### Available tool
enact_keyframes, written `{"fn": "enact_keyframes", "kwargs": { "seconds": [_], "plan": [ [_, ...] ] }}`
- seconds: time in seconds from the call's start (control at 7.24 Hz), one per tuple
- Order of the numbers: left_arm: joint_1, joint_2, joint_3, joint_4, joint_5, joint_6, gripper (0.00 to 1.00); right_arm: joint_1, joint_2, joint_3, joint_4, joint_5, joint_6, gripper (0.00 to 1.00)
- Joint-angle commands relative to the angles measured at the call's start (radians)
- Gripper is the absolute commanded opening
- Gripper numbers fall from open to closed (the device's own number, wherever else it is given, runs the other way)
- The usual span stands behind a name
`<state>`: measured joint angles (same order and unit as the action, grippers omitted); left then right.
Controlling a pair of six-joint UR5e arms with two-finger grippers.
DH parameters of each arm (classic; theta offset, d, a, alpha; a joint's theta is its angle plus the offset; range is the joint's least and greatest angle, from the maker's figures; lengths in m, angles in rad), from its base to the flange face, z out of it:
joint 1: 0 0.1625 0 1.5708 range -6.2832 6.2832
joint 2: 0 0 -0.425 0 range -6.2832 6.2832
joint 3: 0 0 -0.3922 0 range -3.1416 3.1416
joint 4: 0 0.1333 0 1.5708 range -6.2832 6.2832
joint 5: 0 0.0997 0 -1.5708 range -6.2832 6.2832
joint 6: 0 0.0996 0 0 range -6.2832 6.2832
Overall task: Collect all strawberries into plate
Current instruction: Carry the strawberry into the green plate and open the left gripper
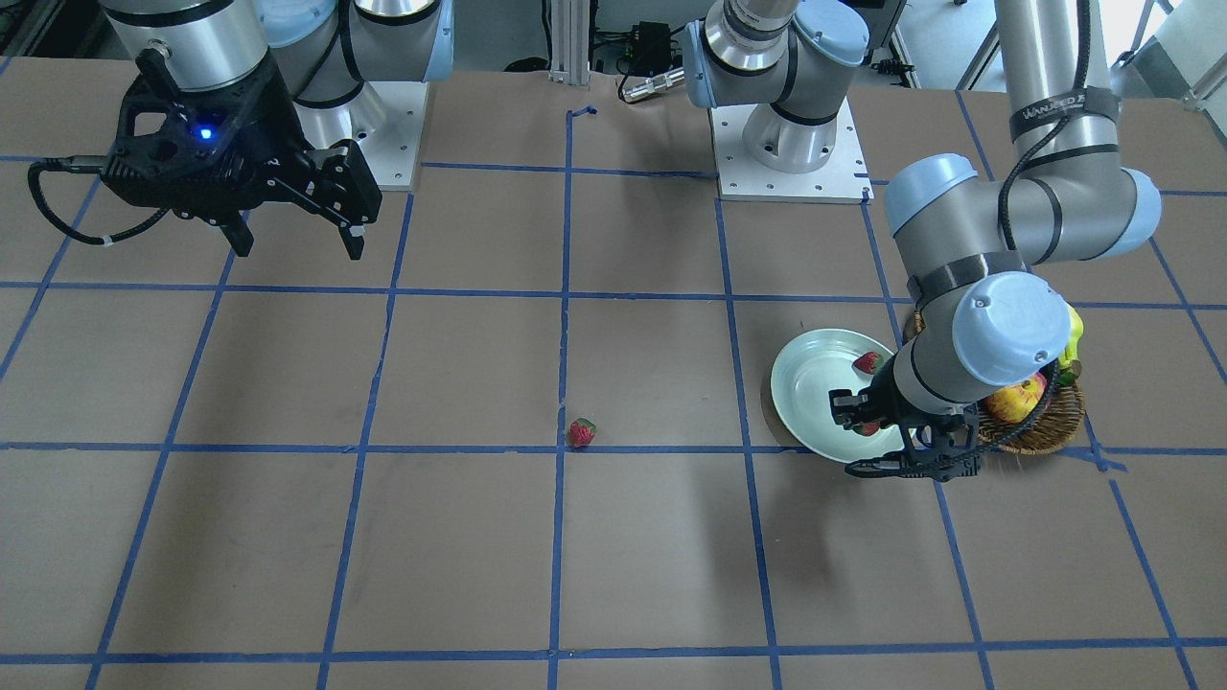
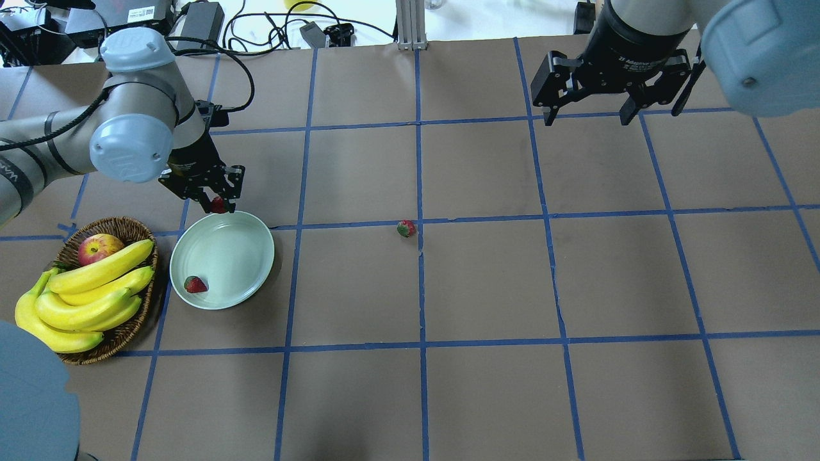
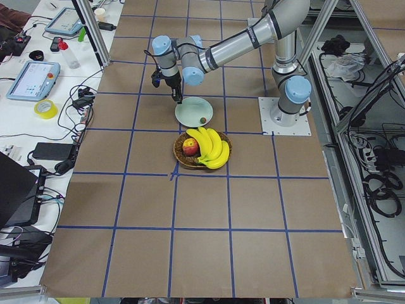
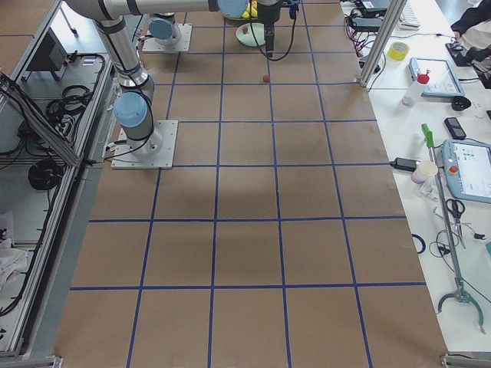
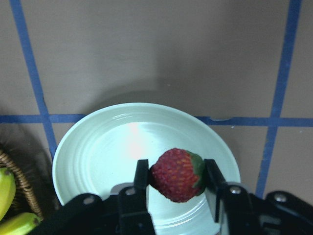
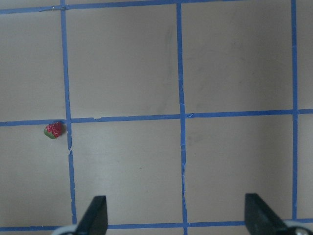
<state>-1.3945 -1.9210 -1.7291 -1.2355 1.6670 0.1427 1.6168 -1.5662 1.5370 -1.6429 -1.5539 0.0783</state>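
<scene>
Now left jaws clamp strawberry [image 5: 177,175] over plate [image 5: 98,147] (far rim); right jaws apart.

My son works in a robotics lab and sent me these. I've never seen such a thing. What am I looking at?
These are two robot arms bolted to a brown table with blue tape lines, each ending in a black two-finger claw called a gripper. Four pictures come from fixed cameras: one across the table, one above and behind the robot, and one at each end. The other two come from cameras on the wrists.

On the table are a pale green round plate and a brown wicker basket holding yellow bananas and a red-yellow apple. One small red strawberry lies in the plate and a second strawberry on the bare table. The left gripper holds a third strawberry above the plate, near its rim. The right gripper hangs open and empty.
</scene>
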Motion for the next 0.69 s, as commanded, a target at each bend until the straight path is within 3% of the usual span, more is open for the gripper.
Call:
{"fn": "enact_keyframes", "kwargs": {
  "seconds": [0.0, 0.41, 0.55],
  "plan": [
    [0.016, 0.005, -0.038, -0.013, -0.012, 0.021, 1.0, 0.0, 0.0, 0.0, 0.0, 0.0, 0.0, 1.0],
    [0.002, 0.037, -0.024, -0.025, -0.033, -0.001, 1.0, 0.0, 0.0, 0.0, 0.0, 0.0, 0.0, 1.0],
    [-0.027, 0.051, -0.011, -0.025, -0.12, -0.088, 1.0, 0.0, 0.0, 0.0, 0.0, 0.0, 0.0, 1.0]
  ]
}}
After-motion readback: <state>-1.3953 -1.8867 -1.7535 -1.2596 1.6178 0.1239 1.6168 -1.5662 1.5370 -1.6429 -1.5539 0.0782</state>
